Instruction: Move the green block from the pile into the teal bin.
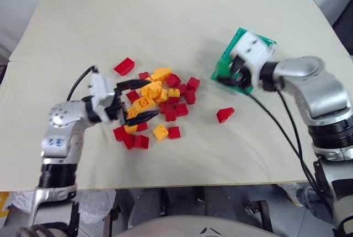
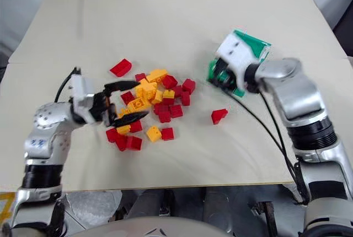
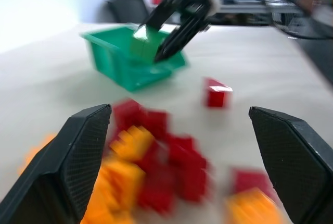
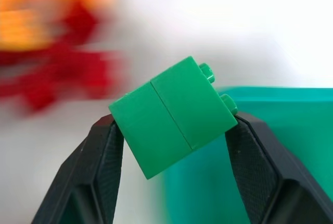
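The left tool hangs with its fingers spread wide over the near left edge of the pile of red and yellow bricks on the desk. Right of the pile, a lone red brick lies apart. Farther right, the right tool pinches the green block, tilted, between its fingertips, just at the near rim of the teal bin.

Pale beige tabletop, matte, evenly lit. Pale wall behind the tabletop's far edge. Dark chair stood beyond the tabletop's far side.
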Motion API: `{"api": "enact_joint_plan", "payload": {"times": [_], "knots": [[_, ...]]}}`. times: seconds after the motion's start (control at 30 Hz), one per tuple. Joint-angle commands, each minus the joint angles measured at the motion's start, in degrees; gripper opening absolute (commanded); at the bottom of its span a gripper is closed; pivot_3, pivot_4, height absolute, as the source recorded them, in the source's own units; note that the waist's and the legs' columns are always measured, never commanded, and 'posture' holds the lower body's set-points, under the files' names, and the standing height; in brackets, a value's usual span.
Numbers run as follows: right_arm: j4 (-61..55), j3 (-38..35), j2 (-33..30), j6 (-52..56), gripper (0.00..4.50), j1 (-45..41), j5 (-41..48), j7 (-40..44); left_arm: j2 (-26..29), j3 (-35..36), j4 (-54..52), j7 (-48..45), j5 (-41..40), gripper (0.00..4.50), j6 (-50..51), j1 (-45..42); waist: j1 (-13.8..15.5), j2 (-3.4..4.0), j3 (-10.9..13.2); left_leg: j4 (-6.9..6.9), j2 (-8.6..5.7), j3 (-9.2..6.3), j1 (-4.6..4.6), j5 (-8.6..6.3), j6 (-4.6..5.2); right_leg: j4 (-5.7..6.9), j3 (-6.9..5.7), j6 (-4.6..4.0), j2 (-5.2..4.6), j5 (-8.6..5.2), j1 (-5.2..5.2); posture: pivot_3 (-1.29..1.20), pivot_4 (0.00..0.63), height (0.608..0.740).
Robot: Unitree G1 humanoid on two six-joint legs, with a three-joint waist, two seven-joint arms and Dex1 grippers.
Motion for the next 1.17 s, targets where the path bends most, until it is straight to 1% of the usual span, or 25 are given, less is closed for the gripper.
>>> {"api": "enact_joint_plan", "payload": {"times": [0.03,0.13,0.27,0.33,0.43,0.5,0.6,0.63,0.73,0.8,0.9,1.0,1.07,1.13,1.17], "knots": [[3.30,-4.17,0.36,-7.97,2.49,-1.22,-2.69,-3.30,-3.19,-1.90,1.51,7.43,2.57,4.50,2.35,-3.87,-0.14,0.00,0.00,-0.02,-0.03,0.01,0.00,0.00,0.00,-0.02,0.00,0.00,0.02,0.00,0.00,0.00,0.150,0.740],[7.96,-2.98,0.78,-11.03,2.49,-1.79,-5.18,-3.76,-4.96,-4.24,4.58,7.63,4.56,4.50,0.54,-6.96,-0.81,0.00,0.00,-0.11,-0.03,0.13,0.00,0.03,-0.04,-0.08,-0.07,0.00,0.10,0.00,0.00,0.00,0.150,0.740],[12.77,-2.76,3.00,-14.74,3.90,-2.86,-6.45,-3.38,-6.56,-5.18,9.04,6.53,4.84,4.50,-1.43,-10.24,-1.32,0.00,0.00,-0.12,0.01,0.33,0.01,0.08,-0.09,-0.07,-0.08,0.00,0.12,0.00,0.00,0.00,0.150,0.740],[13.85,-2.61,3.45,-15.89,4.49,-3.14,-6.54,-2.00,-6.63,-5.33,10.61,6.17,4.93,4.50,-1.56,-11.40,-1.39,0.01,0.01,-0.13,0.04,0.37,0.02,0.12,-0.13,-0.06,-0.08,0.00,0.13,0.00,0.00,0.00,0.150,0.740],[12.96,-3.15,2.93,-16.92,4.49,-2.78,-5.32,1.41,-5.86,-4.78,12.54,6.46,5.10,4.50,-0.97,-12.71,-1.26,0.01,0.01,-0.12,0.15,0.36,0.02,0.15,-0.14,-0.03,-0.09,0.00,0.12,0.00,0.00,0.00,0.150,0.740],[10.01,-4.99,2.19,-17.29,4.49,-1.20,-2.52,4.90,-3.84,-4.51,12.15,4.23,4.73,4.50,-1.03,-11.98,-1.19,0.01,0.01,-0.11,0.26,0.34,0.01,0.16,-0.13,-0.04,-0.08,0.00,0.11,0.00,0.00,0.00,0.150,0.740],[5.66,-7.55,0.29,-18.39,4.49,2.73,2.14,11.41,-0.35,-2.68,10.36,0.07,1.96,4.50,-0.36,-9.53,-1.07,0.01,0.01,-0.14,0.29,0.32,0.00,0.16,-0.13,-0.06,-0.12,0.00,0.13,0.00,0.00,0.00,0.150,0.740],[4.12,-8.73,-0.70,-18.37,4.49,4.74,4.44,14.31,1.14,-1.83,9.76,-0.58,1.89,4.50,-0.92,-8.25,-0.96,0.01,0.01,-0.15,0.29,0.29,0.00,0.16,-0.13,-0.08,-0.12,0.00,0.12,0.00,0.00,0.00,0.150,0.740],[-0.52,-14.73,-5.39,-21.27,4.49,15.23,14.67,29.05,7.97,2.25,9.33,-2.52,2.25,4.50,-1.85,-2.51,-0.74,0.01,0.01,-0.17,0.26,0.22,-0.04,0.15,-0.12,-0.16,-0.19,0.00,0.11,-0.01,0.02,0.00,0.150,0.740],[1.34,-17.29,-6.85,-22.87,4.49,19.01,17.14,33.09,11.99,4.74,9.85,-5.59,0.90,4.50,-1.99,1.24,-0.88,0.01,0.02,-0.21,0.25,0.21,-0.04,0.13,-0.10,-0.21,-0.19,0.00,0.12,-0.01,0.04,0.00,0.150,0.740],[8.73,-18.28,-10.08,-30.39,4.49,24.43,15.13,39.57,17.45,9.21,11.99,-11.14,-0.73,4.50,-3.65,7.76,-1.08,0.02,0.02,-0.14,0.23,0.25,0.04,0.13,-0.06,-0.19,-0.10,0.09,0.07,0.04,0.08,0.00,0.150,0.740],[14.95,-18.55,-11.24,-34.68,4.49,26.79,14.17,42.56,19.44,12.61,13.93,-13.51,-2.34,4.50,-4.51,10.94,-1.06,0.02,0.02,-0.14,0.28,0.13,0.25,0.13,-0.05,-0.08,0.05,0.08,0.06,0.06,0.14,0.00,0.150,0.740],[17.71,-18.61,-10.94,-36.03,4.49,27.14,13.67,42.63,20.23,13.70,14.93,-13.95,-2.39,4.50,-4.50,12.13,-1.00,0.02,0.02,-0.12,0.32,0.11,0.29,0.14,-0.06,-0.01,0.06,0.03,0.04,0.09,0.14,0.00,0.150,0.740],[19.20,-18.84,-9.87,-36.85,4.49,27.27,13.29,40.96,20.65,14.57,16.02,-14.25,-2.44,4.50,-4.44,12.70,-1.06,0.03,0.02,-0.12,0.32,0.14,0.38,0.14,-0.07,0.08,0.14,-0.01,0.01,0.09,0.14,0.00,0.150,0.740],[19.46,-19.56,-8.69,-37.34,4.49,27.15,13.29,38.66,21.06,14.61,16.37,-14.20,-2.06,4.50,-4.09,12.75,-1.06,0.03,0.02,-0.13,0.33,0.20,0.43,0.14,-0.08,0.11,0.17,-0.04,0.00,0.10,0.14,0.00,0.150,0.740]]}}
